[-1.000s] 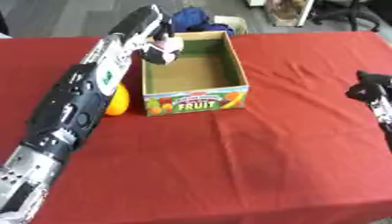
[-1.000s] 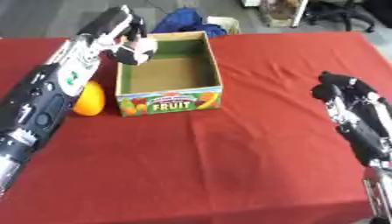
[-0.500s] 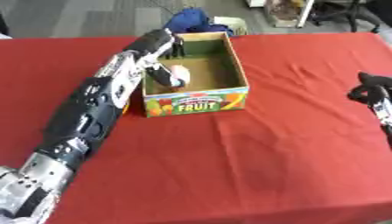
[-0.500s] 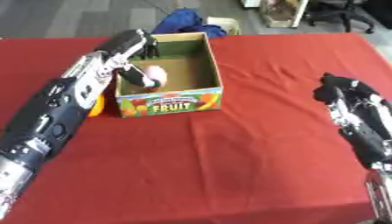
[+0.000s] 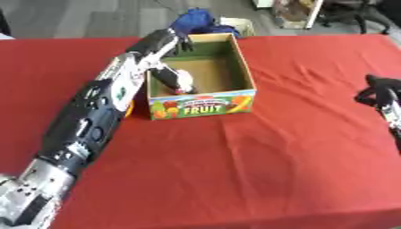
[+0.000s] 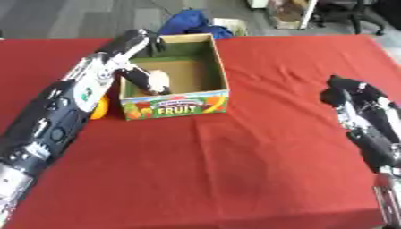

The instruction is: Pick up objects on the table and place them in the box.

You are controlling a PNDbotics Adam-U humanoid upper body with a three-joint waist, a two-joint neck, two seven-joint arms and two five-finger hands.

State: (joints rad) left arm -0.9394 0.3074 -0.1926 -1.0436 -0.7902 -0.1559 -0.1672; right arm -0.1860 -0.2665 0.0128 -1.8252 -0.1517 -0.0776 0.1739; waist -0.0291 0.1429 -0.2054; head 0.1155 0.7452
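Centrally, toward the far side of a red table [image 5: 235,170]: an open cardboard box [image 5: 243,78] with a fruit print and the word FRUIT on its near wall. Reaching in over the box's left wall: left arm, long, black and silver, running from the near left corner. Down inside the box near its near-left corner: left hand [image 6: 139,77], dark fingers open beside a small white thing [image 6: 159,80]. Resting low in the box, close to or on its brown floor: that white thing, rounded, not clear enough to name; whether touching the floor, cannot tell. Just outside the box's left wall, on the cloth and partly hidden by the left arm: an orange [image 6: 99,108], only a sliver visible. At the right edge of the table, well apart from the box: right hand [image 6: 350,93], raised off the cloth, black fingers bent inward, holding nothing. Behind the box, beyond the table's far edge: a blue bundle [image 5: 195,20], cloth or bag. On the floor further back: grey carpet and chair legs.
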